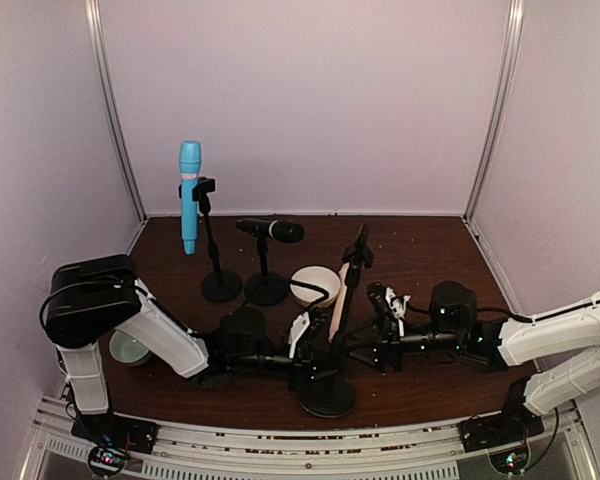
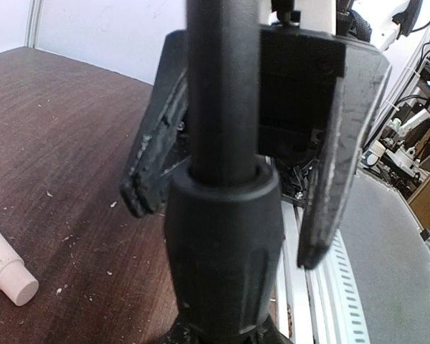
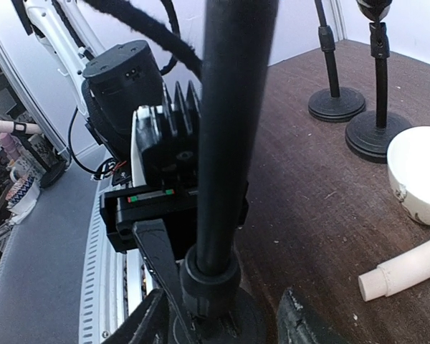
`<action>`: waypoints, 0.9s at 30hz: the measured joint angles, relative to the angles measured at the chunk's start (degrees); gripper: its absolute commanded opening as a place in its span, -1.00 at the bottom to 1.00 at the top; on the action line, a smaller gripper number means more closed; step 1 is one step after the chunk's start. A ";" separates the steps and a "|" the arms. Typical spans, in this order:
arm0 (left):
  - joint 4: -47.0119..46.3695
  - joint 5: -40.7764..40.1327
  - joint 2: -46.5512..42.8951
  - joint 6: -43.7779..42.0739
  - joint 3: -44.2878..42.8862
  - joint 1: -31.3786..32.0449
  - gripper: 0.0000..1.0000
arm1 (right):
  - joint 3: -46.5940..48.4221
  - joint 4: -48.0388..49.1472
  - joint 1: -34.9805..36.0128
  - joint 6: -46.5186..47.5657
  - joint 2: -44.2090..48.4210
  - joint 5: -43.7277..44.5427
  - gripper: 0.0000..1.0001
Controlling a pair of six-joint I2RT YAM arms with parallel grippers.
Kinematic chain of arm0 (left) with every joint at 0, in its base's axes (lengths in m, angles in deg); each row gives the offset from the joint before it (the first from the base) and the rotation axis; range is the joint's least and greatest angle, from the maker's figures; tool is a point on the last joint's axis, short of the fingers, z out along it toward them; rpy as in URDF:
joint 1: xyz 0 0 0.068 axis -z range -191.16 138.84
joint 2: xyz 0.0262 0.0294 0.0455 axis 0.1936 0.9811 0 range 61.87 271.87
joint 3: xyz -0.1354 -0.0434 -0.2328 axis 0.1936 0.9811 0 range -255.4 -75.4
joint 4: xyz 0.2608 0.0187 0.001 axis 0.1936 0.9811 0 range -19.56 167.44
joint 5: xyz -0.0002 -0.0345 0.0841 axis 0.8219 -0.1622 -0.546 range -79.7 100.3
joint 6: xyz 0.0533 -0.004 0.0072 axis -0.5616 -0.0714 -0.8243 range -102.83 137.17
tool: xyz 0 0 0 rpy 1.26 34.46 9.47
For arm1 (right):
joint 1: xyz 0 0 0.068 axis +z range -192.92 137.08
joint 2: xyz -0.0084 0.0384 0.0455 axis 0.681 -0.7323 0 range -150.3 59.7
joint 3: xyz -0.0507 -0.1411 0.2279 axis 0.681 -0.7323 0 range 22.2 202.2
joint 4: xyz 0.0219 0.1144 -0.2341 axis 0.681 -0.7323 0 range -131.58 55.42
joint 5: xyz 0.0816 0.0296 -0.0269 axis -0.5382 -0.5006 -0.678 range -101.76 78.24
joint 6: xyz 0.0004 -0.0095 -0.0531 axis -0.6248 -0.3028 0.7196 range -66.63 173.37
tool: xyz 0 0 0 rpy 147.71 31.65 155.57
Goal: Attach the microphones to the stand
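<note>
The light blue microphone [image 1: 189, 196] stands upright in the clip of the far left stand [image 1: 220, 285]. The black microphone [image 1: 271, 229] lies level in the middle stand [image 1: 267, 288]. The cream-pink microphone [image 1: 337, 308] lies on the table behind the near stand [image 1: 329, 396]; its end shows in the left wrist view [image 2: 8, 271] and the right wrist view [image 3: 405, 271]. The near stand's clip [image 1: 359, 248] is empty. My left gripper [image 1: 315, 345] [image 2: 226, 226] is closed on the near stand's pole [image 2: 222, 86]. My right gripper [image 1: 368, 335] [image 3: 222, 308] is open, higher up at the same pole [image 3: 226, 143] from the other side.
A white bowl [image 1: 315, 283] [image 3: 419, 172] sits behind the near stand, next to the cream-pink microphone. Another bowl [image 1: 130, 348] sits at the left by my left arm. Walls close the table on three sides. A metal rail [image 1: 280, 440] runs along the near edge.
</note>
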 measured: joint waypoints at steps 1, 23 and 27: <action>0.00 0.04 0.02 0.02 0.00 0.00 -1.00 | 0.35 0.76 0.00 0.00 -0.72 -0.52 0.00; 7.61 -11.43 -3.34 -3.08 0.00 1.14 -1.00 | 5.20 -2.71 8.83 -6.82 -2.89 18.78 -1.00; 9.49 -17.77 -5.07 -4.24 0.04 2.23 -1.00 | 12.02 -14.58 16.02 -10.78 -2.78 36.41 -1.00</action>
